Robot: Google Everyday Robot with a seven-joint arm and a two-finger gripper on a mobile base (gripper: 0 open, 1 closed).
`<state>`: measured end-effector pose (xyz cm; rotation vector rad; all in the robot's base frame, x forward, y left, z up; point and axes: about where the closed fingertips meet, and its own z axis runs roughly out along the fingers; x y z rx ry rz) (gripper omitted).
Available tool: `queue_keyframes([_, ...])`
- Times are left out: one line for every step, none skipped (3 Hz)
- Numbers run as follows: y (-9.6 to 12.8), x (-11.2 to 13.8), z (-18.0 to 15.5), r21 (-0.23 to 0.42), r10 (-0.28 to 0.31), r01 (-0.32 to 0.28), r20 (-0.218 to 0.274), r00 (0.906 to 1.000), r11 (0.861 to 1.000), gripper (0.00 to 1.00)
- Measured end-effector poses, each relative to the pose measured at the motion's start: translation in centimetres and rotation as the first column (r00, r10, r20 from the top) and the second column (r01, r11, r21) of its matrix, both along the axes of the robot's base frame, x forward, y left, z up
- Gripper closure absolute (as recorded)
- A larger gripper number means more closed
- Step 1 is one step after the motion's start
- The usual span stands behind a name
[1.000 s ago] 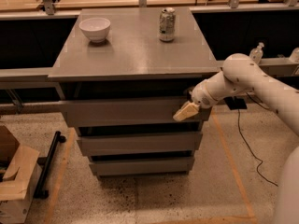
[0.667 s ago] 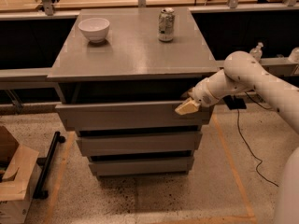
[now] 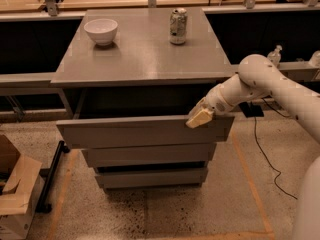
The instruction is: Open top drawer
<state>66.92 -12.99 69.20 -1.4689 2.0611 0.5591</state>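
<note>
The top drawer (image 3: 135, 131) is the widest grey front, directly under the bench (image 3: 145, 59). It stands pulled out toward the near side, so its front is clearly nearer than the near edge of the bench, and a dark opening shows between them. The front hangs a little tilted, with its left end lower than its right end. The tool (image 3: 199, 119) is at the right part of this drawer, with its pale yellowish tip lying against the upper edge of the front, not far from the right corner. It touches the edge there, but how far the tool is spread, and whether it really clamps the edge, I cannot tell. The white arm (image 3: 260, 79) comes to it from the right side and bends down toward the drawer. Below the top drawer are the middle drawer front (image 3: 147, 154) and the lowest drawer front (image 3: 150, 176), each one narrower and set further back. On the bench a white bowl (image 3: 101, 31) stands at the far left and a can (image 3: 178, 26) stands upright at the far right, well apart from each other. On the floor at the near left lies a cardboard box (image 3: 17, 194), and a black cable (image 3: 262, 149) runs over the floor at the right.
</note>
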Motion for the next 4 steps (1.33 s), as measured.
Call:
queue_keyframes([0.3, -0.1, -0.9, -0.039, 0.018, -0.019, -0.033, 0.9993, 0.999, 0.16])
queue_keyframes([0.2, -0.1, -0.6, -0.039, 0.018, -0.019, -0.033, 0.9993, 0.999, 0.00])
queue_keyframes([0.2, -0.1, -0.6, -0.039, 0.018, -0.019, -0.033, 0.9993, 0.999, 0.00])
queue_keyframes([0.2, -2.7, -2.6, -0.026, -0.004, 0.001, -0.112, 0.9937, 1.000, 0.00])
